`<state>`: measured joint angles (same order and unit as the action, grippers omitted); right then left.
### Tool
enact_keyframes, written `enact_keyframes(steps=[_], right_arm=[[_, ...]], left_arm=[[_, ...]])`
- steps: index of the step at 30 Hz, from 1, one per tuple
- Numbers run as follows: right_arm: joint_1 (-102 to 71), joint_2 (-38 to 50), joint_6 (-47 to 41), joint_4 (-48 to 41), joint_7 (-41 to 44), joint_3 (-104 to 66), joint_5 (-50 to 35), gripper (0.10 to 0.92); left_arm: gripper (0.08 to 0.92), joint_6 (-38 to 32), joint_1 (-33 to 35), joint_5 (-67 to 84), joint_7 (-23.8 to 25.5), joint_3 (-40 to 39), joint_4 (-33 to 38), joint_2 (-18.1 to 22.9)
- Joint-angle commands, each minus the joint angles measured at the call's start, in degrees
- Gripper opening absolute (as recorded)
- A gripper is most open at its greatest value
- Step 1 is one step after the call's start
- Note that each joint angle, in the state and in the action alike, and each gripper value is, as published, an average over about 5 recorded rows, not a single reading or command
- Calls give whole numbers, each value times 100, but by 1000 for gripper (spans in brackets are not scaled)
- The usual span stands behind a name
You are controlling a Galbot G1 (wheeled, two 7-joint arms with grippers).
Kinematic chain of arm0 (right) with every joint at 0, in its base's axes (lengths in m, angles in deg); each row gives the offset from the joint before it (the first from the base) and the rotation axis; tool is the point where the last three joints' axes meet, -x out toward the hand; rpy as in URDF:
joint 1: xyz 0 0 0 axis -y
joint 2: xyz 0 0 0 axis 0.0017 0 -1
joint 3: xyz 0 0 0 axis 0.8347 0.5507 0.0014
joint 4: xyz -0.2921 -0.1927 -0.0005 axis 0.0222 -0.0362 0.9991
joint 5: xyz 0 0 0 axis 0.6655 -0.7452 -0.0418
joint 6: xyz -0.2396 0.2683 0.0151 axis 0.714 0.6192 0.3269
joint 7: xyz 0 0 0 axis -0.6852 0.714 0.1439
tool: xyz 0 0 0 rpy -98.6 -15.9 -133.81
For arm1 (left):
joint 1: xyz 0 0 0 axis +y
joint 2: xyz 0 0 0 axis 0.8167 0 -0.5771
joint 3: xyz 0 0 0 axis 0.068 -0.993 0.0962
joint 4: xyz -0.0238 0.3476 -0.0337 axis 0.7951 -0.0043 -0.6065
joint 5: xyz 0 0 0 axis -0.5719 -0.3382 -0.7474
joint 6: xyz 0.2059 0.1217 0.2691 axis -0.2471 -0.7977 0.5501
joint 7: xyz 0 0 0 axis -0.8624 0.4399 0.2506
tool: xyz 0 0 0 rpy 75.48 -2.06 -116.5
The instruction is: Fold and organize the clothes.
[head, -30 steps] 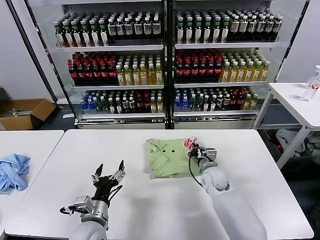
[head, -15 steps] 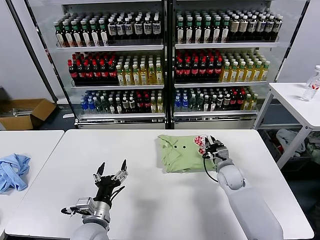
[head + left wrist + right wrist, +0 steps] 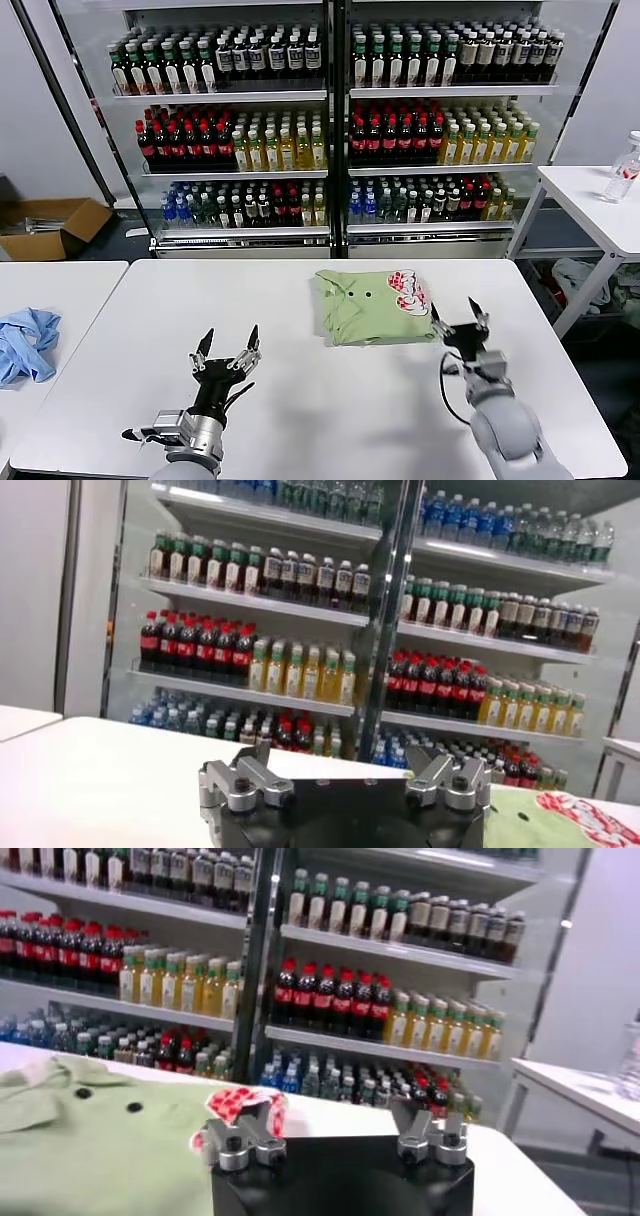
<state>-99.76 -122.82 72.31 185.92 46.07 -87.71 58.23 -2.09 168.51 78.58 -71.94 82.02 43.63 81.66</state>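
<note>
The light green polo shirt (image 3: 368, 307) lies folded into a neat rectangle on the white table (image 3: 300, 400), toward the far edge and a little right of the middle. Its collar and 2 dark buttons face up, and the red-and-white patch (image 3: 408, 291) sits at its right end.

The right gripper (image 3: 459, 318) hovers just beside the shirt's near right corner, apart from the cloth. Its fingers are spread wide and hold nothing. In the right wrist view the shirt (image 3: 90, 1138) and patch (image 3: 240, 1103) show beyond the open fingers (image 3: 240, 1143).

The left gripper (image 3: 227, 345) hovers high over the near left part of the table, well apart from the shirt. Its fingers are also spread wide and empty.

A crumpled light blue cloth (image 3: 25, 340) lies on a separate table (image 3: 70, 280) at the left. Behind both tables stands a glass-door cooler (image 3: 330, 120) full of bottles.
</note>
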Motion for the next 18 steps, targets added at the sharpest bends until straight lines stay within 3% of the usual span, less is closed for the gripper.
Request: enact_keyframes(steps=[1, 5, 18], right_arm=[[-2237, 10, 40, 1801, 48, -1117, -217, 784], [-2211, 33, 7, 1819, 136, -1125, -267, 820], [-2162, 72, 102, 1937, 120, -1101, -366, 822]], left_arm=[[823, -20, 218, -218, 18, 2, 177, 15], [823, -16, 264, -285, 8, 4, 216, 43], [823, -15, 395, -413, 3, 35, 317, 101]])
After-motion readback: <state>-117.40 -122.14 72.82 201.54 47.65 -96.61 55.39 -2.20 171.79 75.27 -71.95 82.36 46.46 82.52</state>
